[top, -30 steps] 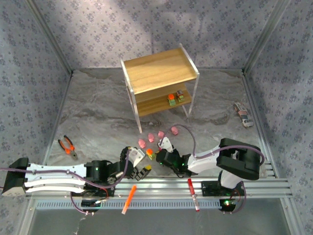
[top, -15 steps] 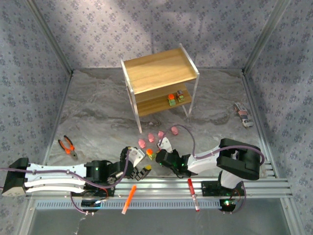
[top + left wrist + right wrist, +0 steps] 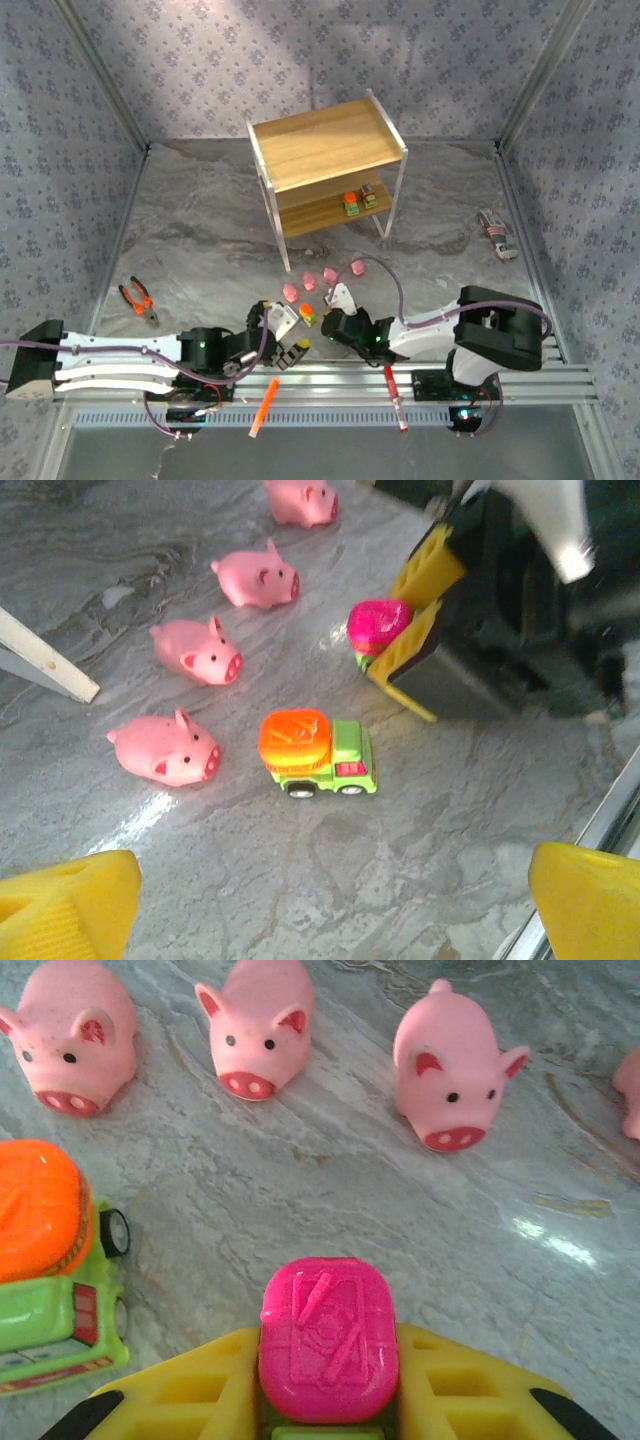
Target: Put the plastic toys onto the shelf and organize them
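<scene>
My right gripper is shut on a pink-topped toy, its yellow fingers pressed against both sides; the left wrist view shows that toy pinched just above the table. An orange-topped green truck stands beside it on the table, also seen as the truck at the left of the right wrist view. Several pink pigs lie in a row beyond it. My left gripper hangs open over bare table near the truck. The shelf stands at the back, with two toys on its lower tier.
Orange-handled pliers lie at the left. An orange marker and a red pen rest on the metal rail at the near edge. A small grey and red object lies far right. One white shelf leg stands near the pigs.
My right gripper has closed its fingers onto the pink-topped toy, and its arm has shifted slightly to the right. The left arm has stayed in place.
</scene>
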Robot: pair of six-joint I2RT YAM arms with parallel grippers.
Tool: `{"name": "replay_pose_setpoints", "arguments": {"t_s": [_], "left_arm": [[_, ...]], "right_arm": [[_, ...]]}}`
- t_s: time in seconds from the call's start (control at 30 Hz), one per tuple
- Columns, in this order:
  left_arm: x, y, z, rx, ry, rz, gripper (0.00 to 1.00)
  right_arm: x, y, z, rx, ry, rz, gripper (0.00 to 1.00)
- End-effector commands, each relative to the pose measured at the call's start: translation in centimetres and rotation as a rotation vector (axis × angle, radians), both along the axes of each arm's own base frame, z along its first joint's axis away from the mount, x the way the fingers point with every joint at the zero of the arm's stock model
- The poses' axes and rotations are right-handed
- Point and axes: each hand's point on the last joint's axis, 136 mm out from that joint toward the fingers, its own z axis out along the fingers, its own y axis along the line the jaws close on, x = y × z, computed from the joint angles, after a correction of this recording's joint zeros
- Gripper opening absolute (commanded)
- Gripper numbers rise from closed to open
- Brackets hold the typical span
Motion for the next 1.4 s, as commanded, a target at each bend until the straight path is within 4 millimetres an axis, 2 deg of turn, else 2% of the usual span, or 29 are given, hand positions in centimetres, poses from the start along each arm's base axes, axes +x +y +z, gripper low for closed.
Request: {"name": "replay_pose_setpoints", "arguments": {"t_s": [0.0, 0.2, 0.53, 0.87, 0.93, 1.13, 1.37], "left_arm": [[-0.1, -1.3, 1.4, -0.020, -0.018, -0.013, 1.00], [-0.6, -2.0, 1.7, -0.011, -0.034, -0.039, 1.00], [-0.4, -1.2, 3.8, 0.003, -0.085, -0.047, 1.00], [-1.9, -2.0, 2.9, 0.061, -0.036, -0.117, 1.00], [-1.8, -1.9, 2.9, 0.072, -0.036, -0.107, 1.00], [-1.2, 0.1, 3.0, 0.069, -0.052, -0.049, 1.00], [-0.9, 0.3, 3.3, 0.029, -0.069, -0.040, 1.00]], "right_arm": [[0.1, -1.3, 0.6, -0.024, -0.021, -0.031, 0.26], [0.1, -1.9, 1.3, -0.019, -0.030, -0.041, 0.26], [0.9, -3.3, 3.1, 0.006, -0.049, -0.080, 0.25], [2.0, -4.0, 5.2, 0.037, -0.058, -0.104, 0.25], [2.2, -4.0, 5.6, 0.047, -0.060, -0.104, 0.25], [2.5, -4.2, 6.5, 0.059, -0.070, -0.107, 0.25], [3.5, -3.9, 8.6, 0.090, -0.101, -0.104, 0.25]]}}
